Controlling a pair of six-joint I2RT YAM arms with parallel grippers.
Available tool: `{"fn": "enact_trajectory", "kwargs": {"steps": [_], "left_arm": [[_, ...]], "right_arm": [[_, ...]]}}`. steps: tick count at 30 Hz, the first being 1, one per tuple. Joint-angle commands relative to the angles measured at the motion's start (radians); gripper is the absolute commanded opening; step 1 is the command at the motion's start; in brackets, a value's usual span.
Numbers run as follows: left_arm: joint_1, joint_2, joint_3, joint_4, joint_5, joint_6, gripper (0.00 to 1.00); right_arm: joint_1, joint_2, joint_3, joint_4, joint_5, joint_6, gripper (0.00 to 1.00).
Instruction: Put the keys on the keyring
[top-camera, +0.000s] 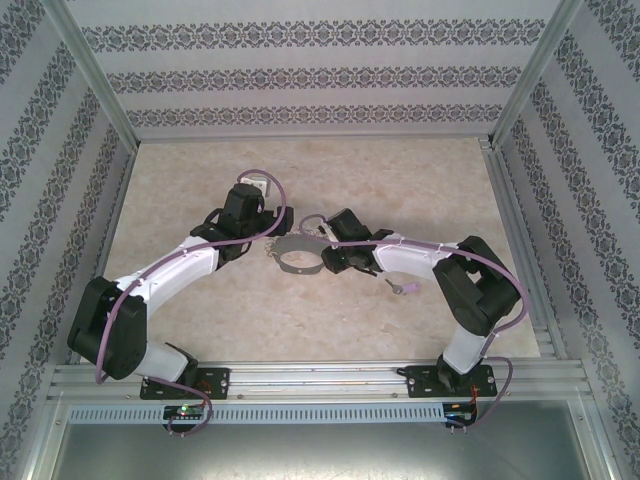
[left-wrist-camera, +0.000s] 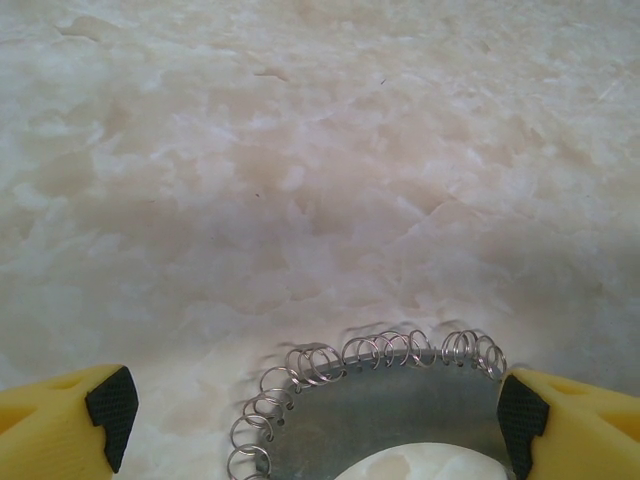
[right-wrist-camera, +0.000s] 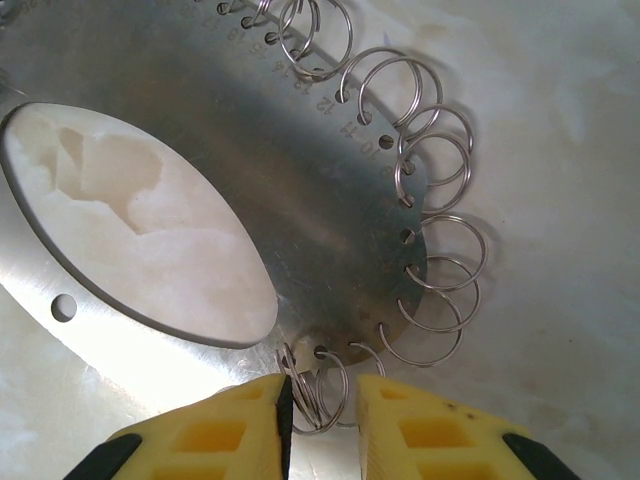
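— Keyring (top-camera: 297, 267) first! Where is it?

— It lies flat in the middle of the counter (top-camera: 190, 180), right between the two tools. It is a grey metal plate with a big oval hole. Little wire loops (right-wrist-camera: 440, 290) hang all along its edge.

— What is the right tool (right-wrist-camera: 322, 425) doing?

— Its two yellow fingers (right-wrist-camera: 235, 435) are close together. They are closing around little wire loops on the right side of the keyring.

— And the left tool (left-wrist-camera: 315, 415)?

— That one is spread wide. It sits at the left side of the keyring. One black pad (left-wrist-camera: 520, 415) is beside the plate in the picture, but I cannot tell if it touches. The other pad does not touch the plate. The plate is not squeezed.

— Where is the key (top-camera: 405, 288)?

— It is tiny, with a pale purple head and a short silver blade. It lies on the counter to the right of the keyring and a bit nearer, just beside the white right arm (top-camera: 410, 258). It is apart from the keyring, and no tool touches it.

— What is around all that?

— Walls (top-camera: 300, 75) with a dark flower pattern stand at the left, the far side and the right. A metal rail (top-camera: 320, 380) runs along the near edge, and both arms are bolted to it.
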Motion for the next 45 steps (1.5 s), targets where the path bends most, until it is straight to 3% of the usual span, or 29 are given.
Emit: {"fn": "enact_trajectory", "kwargs": {"steps": [1,13,22,45], "left_arm": [[0.015,0.008,-0.008,0.037,0.011,-0.015,0.94],[0.016,0.007,-0.016,0.046,0.018,-0.029,0.96],[0.017,0.006,-0.016,0.048,0.025,-0.030,0.98],[0.027,-0.072,-0.081,0.191,0.145,-0.142,0.99]], "right_arm": [[0.016,0.027,0.032,-0.011,0.009,-0.012,0.24],[0.021,0.038,0.036,-0.009,0.003,-0.010,0.19],[0.026,0.032,0.037,-0.009,0.003,-0.010,0.00],[-0.018,-0.174,-0.077,0.133,-0.076,0.001,0.00]]}}
